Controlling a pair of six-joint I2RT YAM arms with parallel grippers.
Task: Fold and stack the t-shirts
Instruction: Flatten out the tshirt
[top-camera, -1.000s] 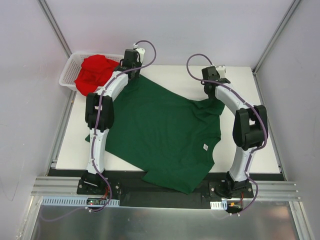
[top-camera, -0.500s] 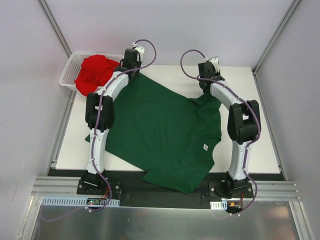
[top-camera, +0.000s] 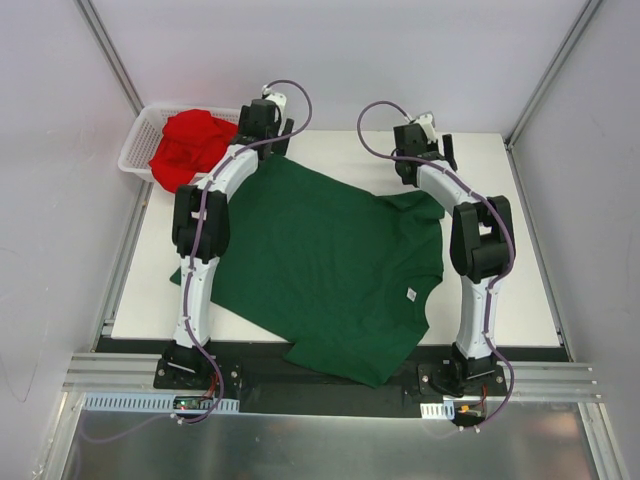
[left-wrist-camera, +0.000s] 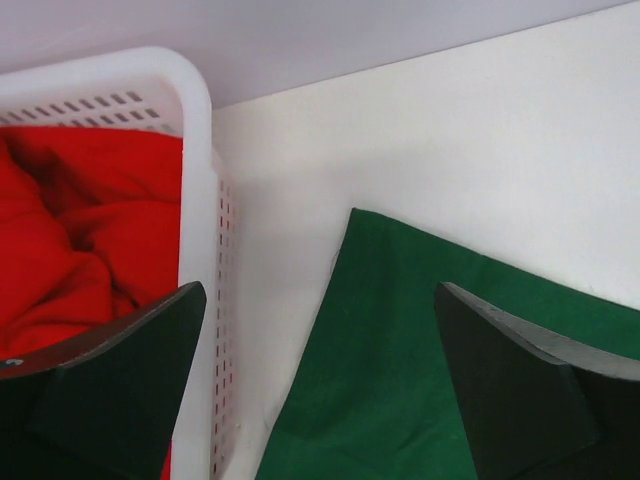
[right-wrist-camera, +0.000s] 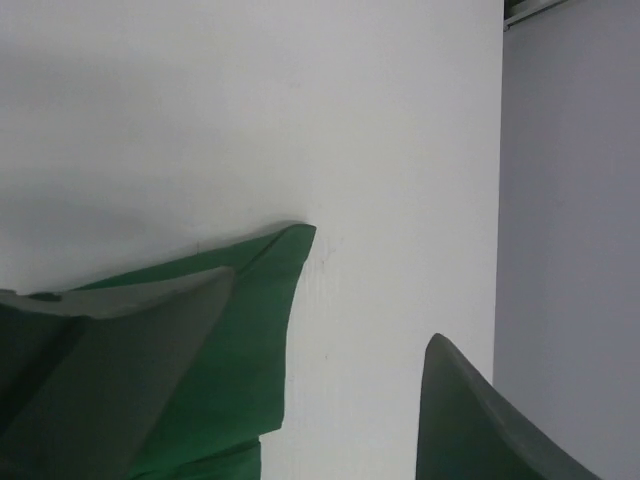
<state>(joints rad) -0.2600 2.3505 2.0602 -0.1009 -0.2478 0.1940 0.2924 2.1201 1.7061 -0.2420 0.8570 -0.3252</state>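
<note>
In the top external view, the left end effector (top-camera: 268, 128) and the right end effector (top-camera: 428, 152) are both standing spread, where a second ago they were pressed together. The right arm is reaching closer to the white plastic mesh basket (top-camera: 135, 147) than before. The dark green cloth short-sleeved t-shirt (top-camera: 320, 260) is lying open and nearly flat on the white table (top-camera: 500, 290), just beside the basket and running away from it. Its far sleeve, bunched a second ago, is now lying smoother. The bright red cloth t-shirt (top-camera: 190, 145) is sitting crumpled inside the basket.

In the left wrist view, the dark fingers (left-wrist-camera: 120, 390) are gaping wide and gripping nothing. A green corner (left-wrist-camera: 400, 340) is lying flat below them, just beside the basket wall (left-wrist-camera: 197, 200), with red folds (left-wrist-camera: 80, 240) inside.

In the right wrist view, the fingers (right-wrist-camera: 480, 420) are also parted and empty. A pointed green corner (right-wrist-camera: 265, 320) is resting on the table (right-wrist-camera: 300, 120), well apart from the basket.
</note>
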